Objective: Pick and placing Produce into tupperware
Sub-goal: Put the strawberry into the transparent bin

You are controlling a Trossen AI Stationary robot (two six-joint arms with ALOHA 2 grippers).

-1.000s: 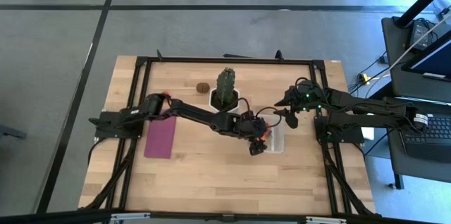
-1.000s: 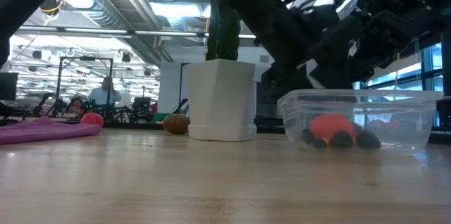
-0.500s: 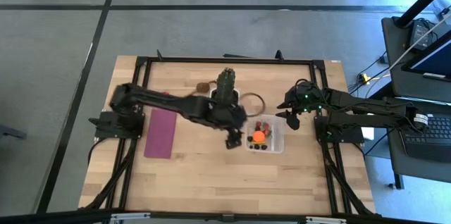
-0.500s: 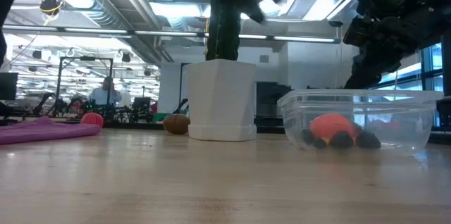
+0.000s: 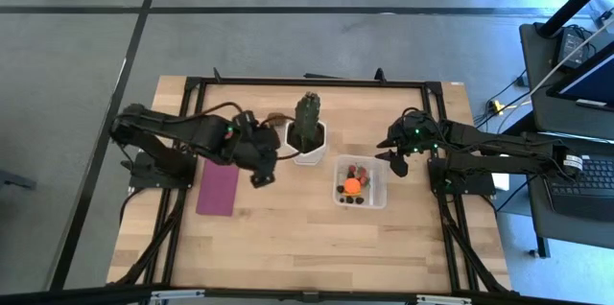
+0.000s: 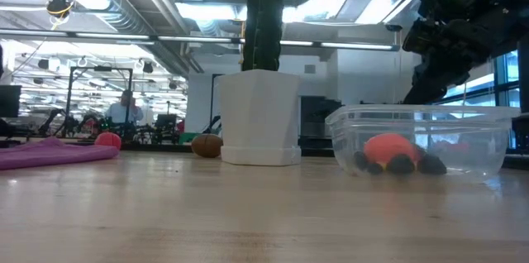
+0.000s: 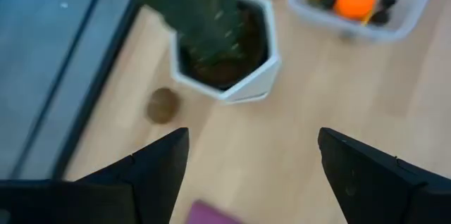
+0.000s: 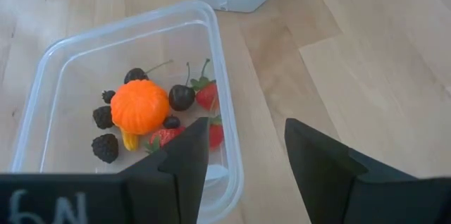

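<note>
Fruit in the box, one left out
We see our left gripper (image 5: 261, 176) spread, empty, above the table (image 5: 288, 247); right gripper (image 5: 395, 158) parted, empty beside the box (image 5: 362, 182); the kiwi (image 5: 275, 119) lies behind the cactus pot (image 5: 307, 140).

Cactus (image 7: 189, 5) blurred and cut off in left wrist view

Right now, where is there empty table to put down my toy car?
The wide bare strip of table in front of the purple mat and tupperware is free. It's crowded around the cactus pot, where the left gripper hovers.
</note>
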